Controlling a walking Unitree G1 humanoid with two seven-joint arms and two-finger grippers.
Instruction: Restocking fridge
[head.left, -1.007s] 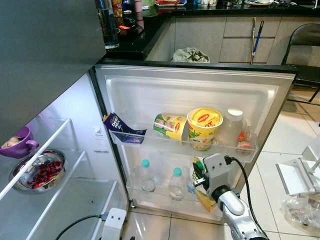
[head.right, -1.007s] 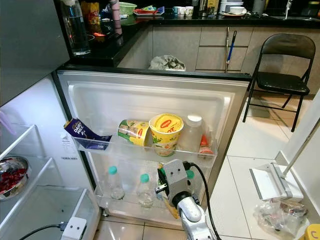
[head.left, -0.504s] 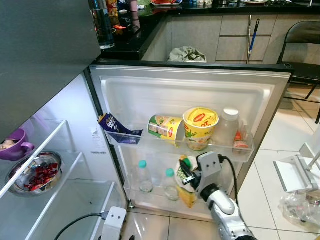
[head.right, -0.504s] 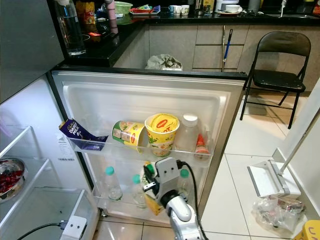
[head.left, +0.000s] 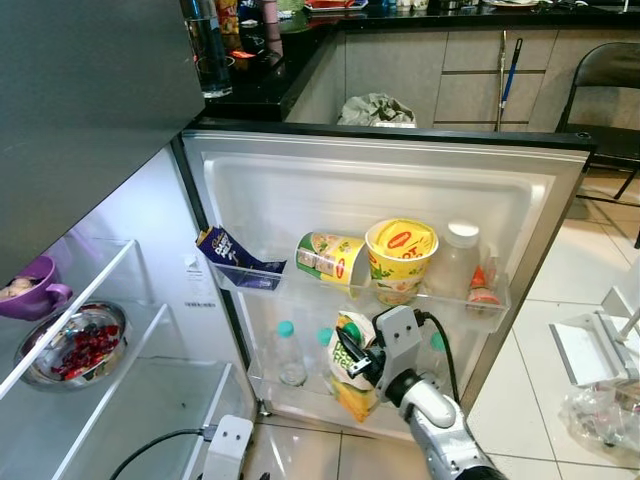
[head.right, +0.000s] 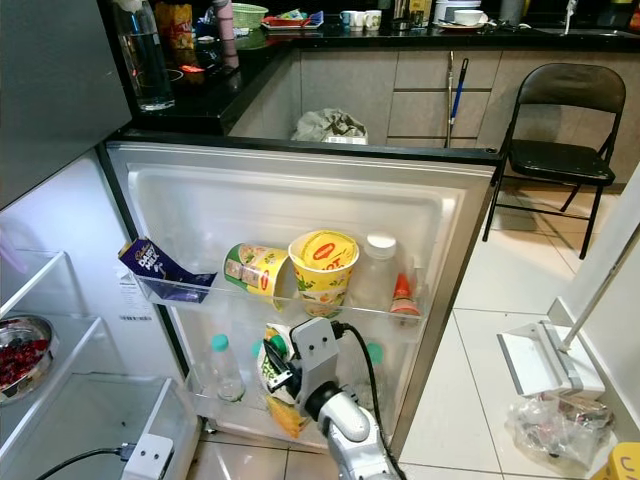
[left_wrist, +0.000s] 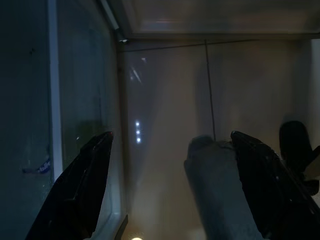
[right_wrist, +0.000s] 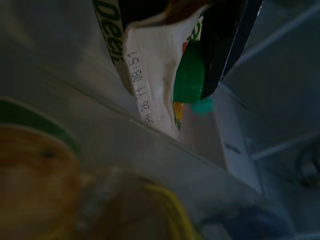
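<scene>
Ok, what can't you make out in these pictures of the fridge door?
- White, green and yellow pouch in the right end effector: its label is partly hidden in the right wrist view.
- Lower door shelf: the right arm hides the items behind it.
- Purple bowl: cut off by the left eye view's edge.

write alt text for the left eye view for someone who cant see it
The robot's right pincer holds a white and yellow snack packet in front of the open fridge door's lower shelf, beside a teal-capped water bottle. The upper door shelf carries a blue chocolate wrapper, a tipped noodle cup, an upright noodle cup and a clear jar.
</scene>
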